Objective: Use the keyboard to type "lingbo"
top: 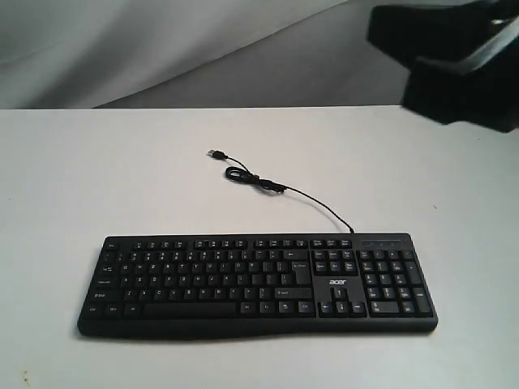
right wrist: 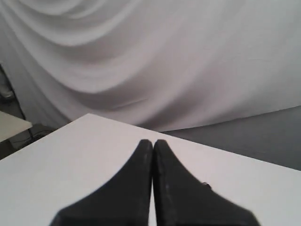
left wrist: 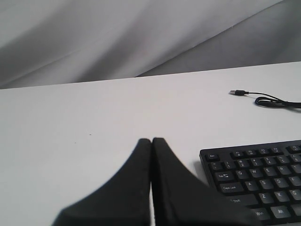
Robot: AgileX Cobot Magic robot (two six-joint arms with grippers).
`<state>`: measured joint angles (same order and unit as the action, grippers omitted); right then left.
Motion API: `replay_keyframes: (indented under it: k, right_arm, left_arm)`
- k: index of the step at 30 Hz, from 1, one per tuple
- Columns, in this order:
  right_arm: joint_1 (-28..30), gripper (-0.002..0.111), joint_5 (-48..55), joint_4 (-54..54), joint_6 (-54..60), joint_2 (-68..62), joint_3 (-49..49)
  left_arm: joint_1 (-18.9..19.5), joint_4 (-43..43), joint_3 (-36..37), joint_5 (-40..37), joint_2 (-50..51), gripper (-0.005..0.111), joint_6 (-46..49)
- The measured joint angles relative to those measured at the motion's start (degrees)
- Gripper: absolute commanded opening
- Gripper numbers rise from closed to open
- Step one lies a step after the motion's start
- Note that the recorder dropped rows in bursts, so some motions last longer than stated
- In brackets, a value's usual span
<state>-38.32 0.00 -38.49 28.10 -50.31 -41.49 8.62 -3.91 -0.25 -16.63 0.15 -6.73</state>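
Exterior view: wide black plastic keyboard (top: 258,284) with white-lettered keys lies flat on the white table (top: 97,170). Its thin black cable (top: 280,189) trails off the back edge, and the plug (top: 216,153) lies loose on the tabletop. Left wrist view: my left gripper (left wrist: 152,141) has its fingers pressed together, pinching nothing. The keyboard's Esc corner sits near those fingers, not touching them. Right wrist view: my right gripper (right wrist: 153,141) likewise has its fingers pressed flat together, empty, above bare table.
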Motion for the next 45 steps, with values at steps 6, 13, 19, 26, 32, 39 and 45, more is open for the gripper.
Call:
replay_keyframes:
  k: [6, 13, 19, 26, 32, 39, 45]
  right_arm:
    - [29.85, 0.000, 10.57, -7.33, -0.21, 19.98, 16.03]
    - [42.61, 0.000, 16.29, -0.30, -0.21, 48.12, 28.37]
    - [42.61, 0.000, 16.76, 2.84, -0.21, 50.04, 28.76]
    - [42.61, 0.000, 17.11, 17.34, -10.35, 50.04, 33.40]
    - [42.61, 0.000, 17.05, 30.83, -25.79, 50.04, 35.80]
    - [42.61, 0.000, 15.88, 33.05, -27.02, 50.04, 40.68]
    - [42.08, 0.000, 15.86, 35.80, -27.02, 50.04, 41.33]
  left_arm:
    - [0.00, 0.00, 0.00, 0.00, 0.00, 0.001, 0.00]
    - [0.00, 0.00, 0.00, 0.00, 0.00, 0.001, 0.00]
    - [0.00, 0.00, 0.00, 0.00, 0.00, 0.001, 0.00]
    - [0.00, 0.00, 0.00, 0.00, 0.00, 0.001, 0.00]
    - [0.00, 0.00, 0.00, 0.00, 0.00, 0.001, 0.00]
    - [0.00, 0.00, 0.00, 0.00, 0.00, 0.001, 0.00]
    - [0.00, 0.00, 0.00, 0.00, 0.00, 0.001, 0.00]
